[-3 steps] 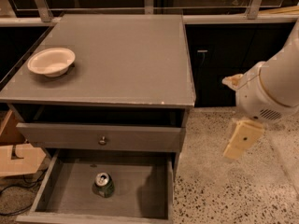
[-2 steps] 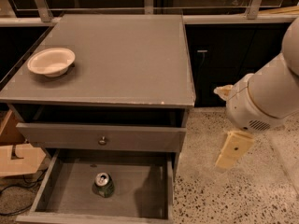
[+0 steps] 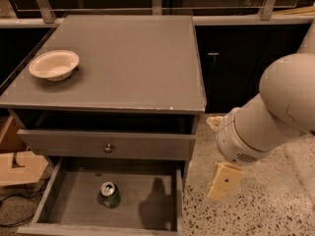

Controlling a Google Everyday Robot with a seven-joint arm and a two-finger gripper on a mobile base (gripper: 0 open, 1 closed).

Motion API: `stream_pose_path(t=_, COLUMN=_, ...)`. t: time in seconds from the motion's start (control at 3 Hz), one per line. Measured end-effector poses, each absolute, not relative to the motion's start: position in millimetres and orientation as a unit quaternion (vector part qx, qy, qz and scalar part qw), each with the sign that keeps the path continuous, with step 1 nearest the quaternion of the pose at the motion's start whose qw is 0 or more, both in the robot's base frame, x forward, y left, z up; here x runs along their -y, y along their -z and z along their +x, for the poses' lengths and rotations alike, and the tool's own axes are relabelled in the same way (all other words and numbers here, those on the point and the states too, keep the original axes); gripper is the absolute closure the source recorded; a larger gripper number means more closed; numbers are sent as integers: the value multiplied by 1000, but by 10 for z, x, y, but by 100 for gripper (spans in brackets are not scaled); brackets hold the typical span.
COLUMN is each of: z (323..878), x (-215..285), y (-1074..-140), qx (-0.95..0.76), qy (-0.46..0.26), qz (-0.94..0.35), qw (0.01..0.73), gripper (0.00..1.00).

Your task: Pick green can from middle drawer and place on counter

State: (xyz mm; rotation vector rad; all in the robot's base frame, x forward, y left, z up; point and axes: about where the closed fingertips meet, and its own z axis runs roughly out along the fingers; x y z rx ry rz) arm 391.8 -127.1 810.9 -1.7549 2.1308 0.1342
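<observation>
Down at the near right, the robot's gripper (image 3: 224, 180) hangs over the speckled terrazzo floor (image 3: 266, 213). It sits below the arm's bulky white wrist (image 3: 241, 141) and just right of the cabinet's near corner. The pincer is spread wide open. It is well apart from the green can (image 3: 109, 194), which stands upright in the pulled-out middle drawer (image 3: 69, 200). The can's long axis is vertical and its silver top and pull tab point up. It stands left of centre on the flat grey drawer floor, touching neither side wall, with a dark shadow on the floor to its right. Above the open drawer sits a closed grey drawer front (image 3: 147, 145) with a small round knob (image 3: 108, 147). Over that lies the counter (image 3: 133, 58), where a white bowl (image 3: 54, 64) rests near the left edge. Dark cabinet doors (image 3: 236, 63) stand far right, behind the arm.
</observation>
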Motion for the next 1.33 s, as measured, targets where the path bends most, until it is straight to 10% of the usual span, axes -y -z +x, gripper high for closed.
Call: stream_pose_path(t=1.33, z=3924, x=865, y=-7144, qx=-760, qy=-93, qz=-611, qw=204, gripper=0)
